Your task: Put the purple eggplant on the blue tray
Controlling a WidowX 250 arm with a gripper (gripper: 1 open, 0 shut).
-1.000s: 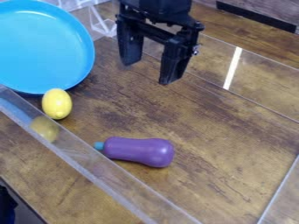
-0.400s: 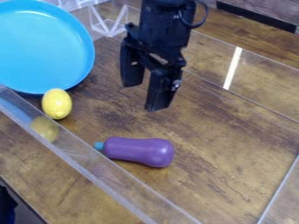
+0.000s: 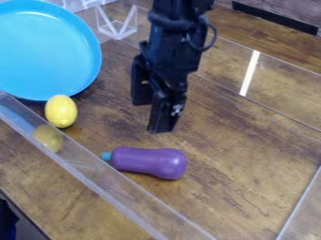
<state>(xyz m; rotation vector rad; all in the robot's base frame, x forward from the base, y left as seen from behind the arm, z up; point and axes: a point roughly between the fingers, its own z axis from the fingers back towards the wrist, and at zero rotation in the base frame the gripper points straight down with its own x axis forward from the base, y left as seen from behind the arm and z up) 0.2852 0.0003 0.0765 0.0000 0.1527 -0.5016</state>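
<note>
Purple eggplant (image 3: pixel 152 162): lying on its side on the surface (image 3: pixel 238 141), low and centre in view. Oblong, rounded, glossy plastic sheen; teal-green stem cap at the left end. Untouched, nothing on or against it.

Just left and below: clear acrylic wall (image 3: pixel 75 155), running diagonally from the left edge toward the bottom. Smooth, see-through, faint yellow reflection in it. Stem end close to this wall; contact not discernible.

Above the eggplant: black pincer (image 3: pixel 154 97), pointing down, both flat fingers spread wide, nothing between them. Fingertips apart from the eggplant, clear wood showing between. Matte black, boxy body rising out of the top of view.

Farther left: yellow lemon (image 3: pixel 60 111), small, egg-shaped, matte skin, resting just beside the rim of the blue tray (image 3: pixel 83 73). Tray: large, round, bright sky-blue plastic, raised rim, smooth inside, filling the upper-left corner. Well apart from the eggplant.

Surface: dark brown wood planks, visible grain, worn patches, bright glare streak at the right.
</note>
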